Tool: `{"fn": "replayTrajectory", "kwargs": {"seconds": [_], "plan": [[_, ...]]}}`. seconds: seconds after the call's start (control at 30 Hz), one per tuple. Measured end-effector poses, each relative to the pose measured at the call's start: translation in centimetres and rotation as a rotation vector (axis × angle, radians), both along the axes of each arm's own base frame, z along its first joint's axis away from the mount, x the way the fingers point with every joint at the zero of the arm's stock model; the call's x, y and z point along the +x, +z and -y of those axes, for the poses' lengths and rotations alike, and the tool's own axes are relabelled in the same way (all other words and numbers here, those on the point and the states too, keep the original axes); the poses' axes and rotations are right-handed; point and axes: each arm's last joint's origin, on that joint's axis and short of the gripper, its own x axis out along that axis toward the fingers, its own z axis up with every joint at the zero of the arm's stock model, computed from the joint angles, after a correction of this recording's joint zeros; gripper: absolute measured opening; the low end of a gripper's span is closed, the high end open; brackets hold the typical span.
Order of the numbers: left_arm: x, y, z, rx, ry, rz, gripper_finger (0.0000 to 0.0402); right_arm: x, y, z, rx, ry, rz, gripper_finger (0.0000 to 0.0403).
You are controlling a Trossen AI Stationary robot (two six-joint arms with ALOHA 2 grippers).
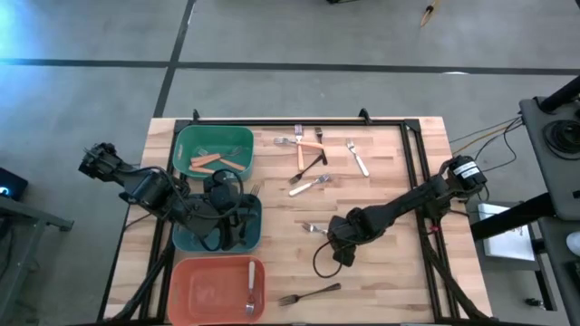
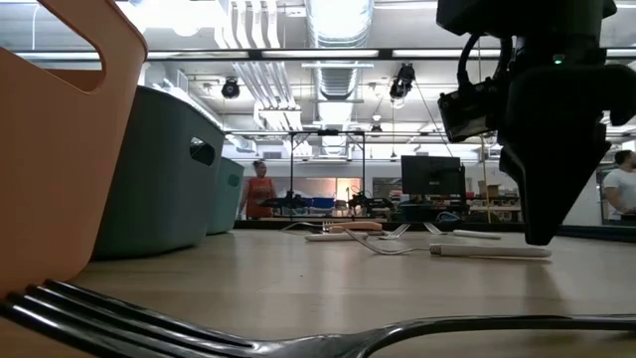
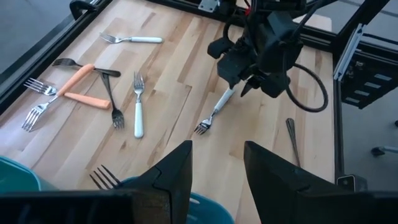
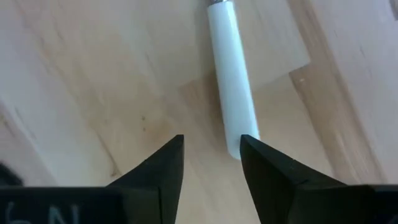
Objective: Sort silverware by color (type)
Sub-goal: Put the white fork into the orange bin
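- Right gripper (image 4: 211, 155): fingers parted, poised over the handle end of a white-handled metal fork (image 4: 231, 81) lying on the wooden table (image 1: 390, 181).
- Left gripper (image 3: 216, 168): open, empty, above the teal plastic bin (image 1: 186, 237).

Pale wood table (image 1: 390, 181) – glossy white-handled fork (image 4: 231, 81), metal tines.

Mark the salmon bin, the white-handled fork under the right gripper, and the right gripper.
salmon bin (image 1: 186, 281): high view, left wall.
white-handled fork (image 4: 231, 74): right wrist view, handle.
right gripper (image 4: 211, 152): right wrist view, between fingertips.
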Motion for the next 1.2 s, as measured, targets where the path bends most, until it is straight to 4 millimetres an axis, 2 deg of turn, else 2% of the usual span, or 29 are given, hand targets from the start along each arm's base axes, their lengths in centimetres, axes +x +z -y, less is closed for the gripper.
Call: {"fn": "replayTrajectory", "kwargs": {"seconds": [0.43,0.77,0.87,0.97,1.03,1.2], "plan": [[-0.2,-0.2,-0.1,0.011,-0.002,-0.024,0.0127,-0.1,0.2,0.5,-0.024,0.055,-0.003,0.0128],[-0.1,-0.4,-0.1,0.014,0.001,-0.031,0.0127,0.8,-3.4,0.8,-0.114,0.142,-0.089,0.0127],[-0.1,-0.4,-0.1,0.014,0.002,-0.030,0.0127,0.9,-4.8,0.8,-0.107,0.167,-0.131,0.0108],[-0.1,-0.4,-0.1,0.014,0.002,-0.031,0.0127,1.0,-6.1,0.8,-0.116,0.166,-0.170,0.0064],[-0.1,-0.5,-0.1,0.016,0.003,-0.033,0.0127,1.0,-6.4,0.8,-0.118,0.168,-0.184,0.0042],[-0.1,-0.6,-0.1,0.019,0.002,-0.038,0.0127,1.0,-5.9,0.8,-0.097,0.173,-0.167,0.0042]]}}
